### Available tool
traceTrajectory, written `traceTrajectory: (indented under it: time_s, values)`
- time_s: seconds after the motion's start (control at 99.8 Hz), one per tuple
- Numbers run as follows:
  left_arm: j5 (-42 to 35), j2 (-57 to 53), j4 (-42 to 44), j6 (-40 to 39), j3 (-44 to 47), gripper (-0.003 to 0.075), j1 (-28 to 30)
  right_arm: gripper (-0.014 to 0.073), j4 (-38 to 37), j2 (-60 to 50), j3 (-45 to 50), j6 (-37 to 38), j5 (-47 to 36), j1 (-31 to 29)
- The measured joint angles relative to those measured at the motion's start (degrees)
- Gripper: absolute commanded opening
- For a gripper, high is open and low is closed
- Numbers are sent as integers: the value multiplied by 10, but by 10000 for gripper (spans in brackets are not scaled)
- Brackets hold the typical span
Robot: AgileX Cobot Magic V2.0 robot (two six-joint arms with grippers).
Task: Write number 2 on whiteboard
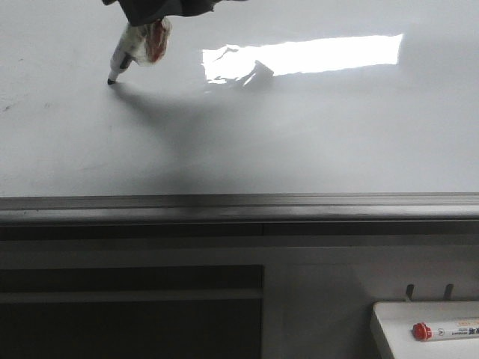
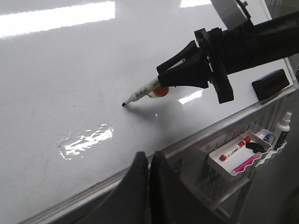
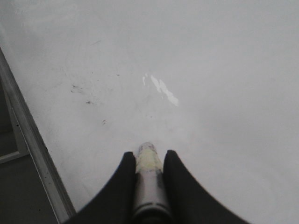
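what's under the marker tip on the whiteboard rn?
Bare whiteboard: no stroke of the 2 shows by the marker tip, only its shadow and faint smudges. The right gripper holds the marker; the contact spot itself is hidden.

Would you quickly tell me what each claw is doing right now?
Right claw: closed on the marker.
Left claw: closed, holding nothing.

One whiteboard (image 2: 70, 84); three markers (image 2: 140, 94) (image 2: 235, 148) (image 2: 246, 163); one eraser (image 2: 270, 84); one tray (image 2: 219, 164).
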Motion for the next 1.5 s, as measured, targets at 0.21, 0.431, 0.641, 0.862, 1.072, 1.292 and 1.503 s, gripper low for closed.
traceTrajectory:
  time_s: [0.21, 0.431, 0.641, 0.862, 1.072, 1.292, 1.503]
  values:
    - [0, 0, 0, 0, 0, -20, 0, -71, 0, 4, 0, 0, 1, -10]
    - [0, 0, 0, 0, 0, -20, 0, -71, 0, 0, 0, -8, 1, -24]
    - [0, 0, 0, 0, 0, -20, 0, -71, 0, -26, -2, -11, -1, -61]
    - [0, 0, 0, -1, 0, -20, 0, -67, 0, -64, -2, -14, 27, -106]
    - [0, 0, 0, -1, 0, -20, 0, -67, 50, -82, 42, -17, 35, -109]
    - [-2, 0, -1, -1, 0, -20, 0, -67, 109, -54, 76, -17, 40, -58]
    - [-20, 0, -1, -1, 0, -20, 0, -67, 121, 11, 79, -17, 32, 15]
